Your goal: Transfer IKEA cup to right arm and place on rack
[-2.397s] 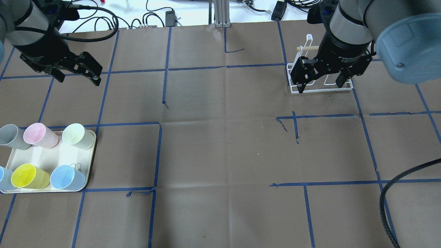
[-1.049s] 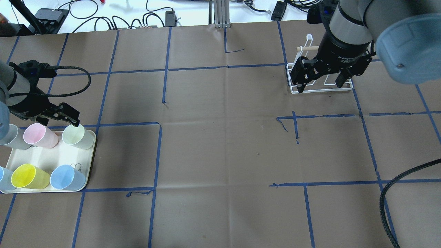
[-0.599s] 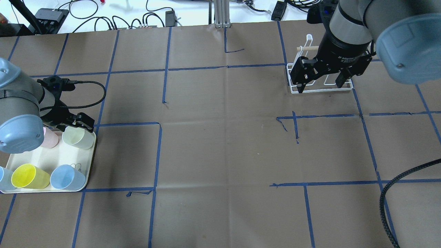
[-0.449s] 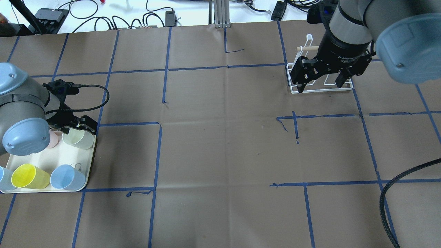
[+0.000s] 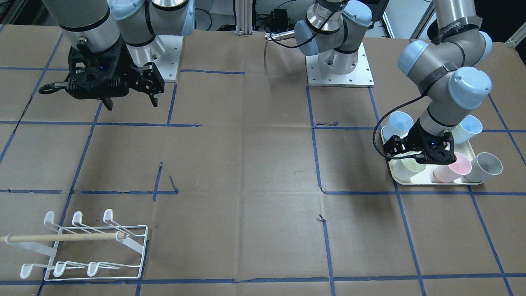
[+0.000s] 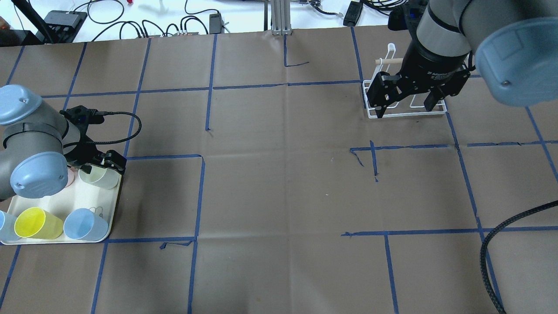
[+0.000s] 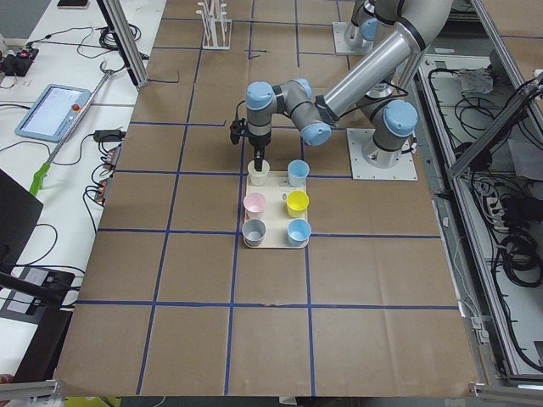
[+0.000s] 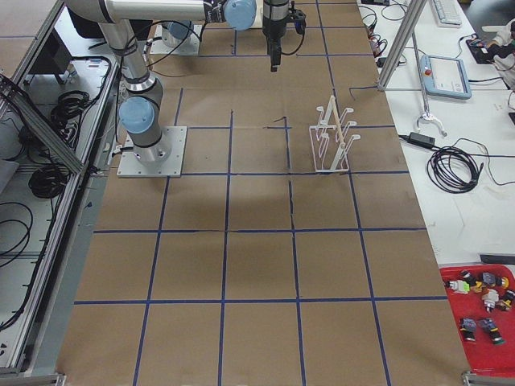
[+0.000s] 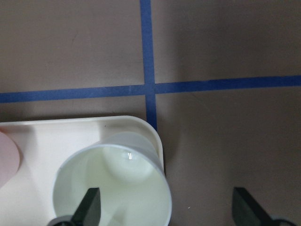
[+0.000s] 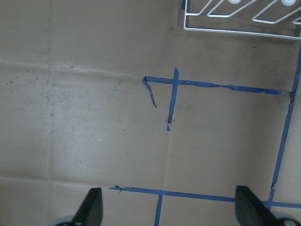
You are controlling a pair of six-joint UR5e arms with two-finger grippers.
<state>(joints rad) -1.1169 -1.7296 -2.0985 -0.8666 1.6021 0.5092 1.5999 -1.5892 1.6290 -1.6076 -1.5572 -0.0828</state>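
Print above right fingers (image 6: 380,93) begins "2F", rest too blurred.

Overhead cam sits high behind the robot, looks fwd and down on the brown table (image 6: 279,196); tray (image 6: 61,201) at its left edge. Front cam is opposite, across the table, faces the robot w/ a steep down-look, so sides flip: tray on the right, rack (image 5: 78,237) lower left, arm bases (image 5: 339,70) at top. Both cover approx. the same tabletop. Left-end cam is far and high, looks along the table, tray mid-frame. Right-end cam does likewise from the other end, rack mid-frame. Left wrist cam is v. close, straight down on a pale cup (image 9: 117,174) at the tray's corner; right wrist cam sits higher, rack's edge at top.
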